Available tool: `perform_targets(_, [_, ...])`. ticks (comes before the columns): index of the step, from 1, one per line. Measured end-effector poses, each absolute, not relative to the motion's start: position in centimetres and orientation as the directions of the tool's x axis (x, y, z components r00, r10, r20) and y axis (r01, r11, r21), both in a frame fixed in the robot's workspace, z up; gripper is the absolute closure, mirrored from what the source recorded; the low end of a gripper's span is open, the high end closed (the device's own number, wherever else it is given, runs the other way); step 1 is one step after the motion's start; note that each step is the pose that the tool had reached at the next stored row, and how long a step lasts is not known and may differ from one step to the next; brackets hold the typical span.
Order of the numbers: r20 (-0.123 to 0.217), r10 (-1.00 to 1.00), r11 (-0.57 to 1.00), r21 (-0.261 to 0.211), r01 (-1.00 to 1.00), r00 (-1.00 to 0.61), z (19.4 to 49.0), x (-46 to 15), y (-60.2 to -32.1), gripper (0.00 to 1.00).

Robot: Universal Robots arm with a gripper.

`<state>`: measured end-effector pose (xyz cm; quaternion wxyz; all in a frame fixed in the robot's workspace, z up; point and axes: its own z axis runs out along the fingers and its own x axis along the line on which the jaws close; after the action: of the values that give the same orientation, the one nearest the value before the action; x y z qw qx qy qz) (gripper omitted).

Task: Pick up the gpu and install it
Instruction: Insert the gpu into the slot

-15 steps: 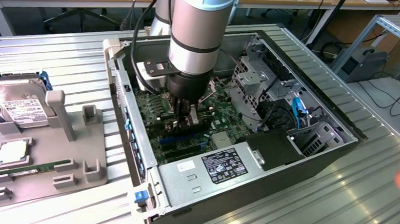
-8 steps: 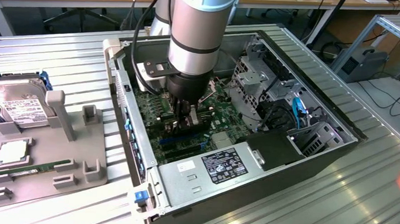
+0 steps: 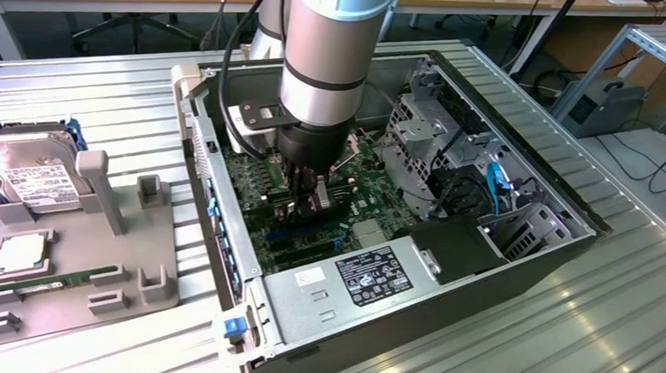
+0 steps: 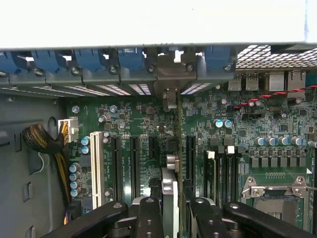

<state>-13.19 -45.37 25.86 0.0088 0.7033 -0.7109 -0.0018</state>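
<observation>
- the open computer case lies on its side on the ribbed metal surface, and the arm reaches down into it from twelve o'clock in the exterior view.
- inside the case the green motherboard covers the floor; a power supply with a black-and-white label sits at the six o'clock end, and a metal drive cage with black and blue cables stands toward two o'clock.
- the gripper is low over the middle of the motherboard; its black fingers are clamped on the gpu, held on edge between them.
- in the wrist view the gpu shows edge-on as a thin card with silver metal parts, running away from the gripper toward the case's rear wall, over the row of black expansion slots.
- its far end lies in line with an opening among the blue slot latches on the rear wall; whether the card is seated in a slot cannot be told.
- a white slot and a bundle of yellow and black wires lie beside the black slots; the empty cpu socket with its metal frame lies on the other side.
- at nine o'clock from the case in the exterior view a grey holder tray stands on the surface, holding a silver hard drive, a ram stick and a square silver chip in separate places.
</observation>
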Motion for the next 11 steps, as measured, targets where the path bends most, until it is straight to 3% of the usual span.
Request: perform_targets(11, [0.012,-1.000,0.011,0.015,-1.000,-0.011,25.72,-13.19,-45.37,0.73])
